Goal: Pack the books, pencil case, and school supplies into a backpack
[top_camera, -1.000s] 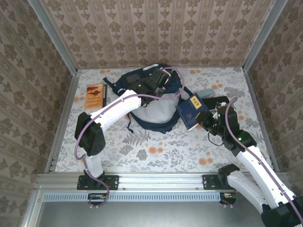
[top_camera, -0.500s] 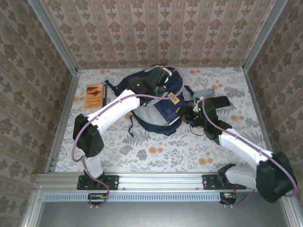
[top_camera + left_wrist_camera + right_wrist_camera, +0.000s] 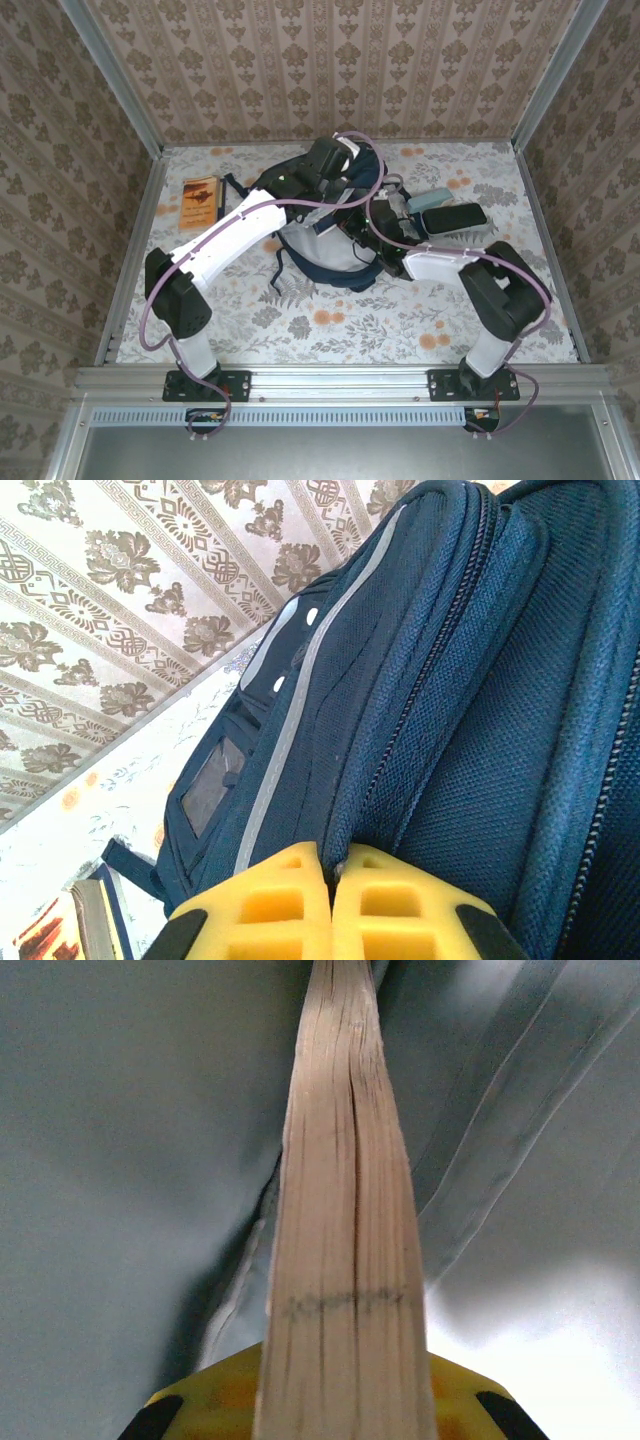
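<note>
The flowered table carries the navy backpack at the centre of the top view, its grey-lined mouth gaping. The left gripper is pinched tight on the backpack's zip edge at its upper rim. The right gripper is clamped on a thick book, page edge towards the camera, inside the grey lining. An orange book lies on the table at upper left, near the backpack. A dark case lies at centre right.
</note>
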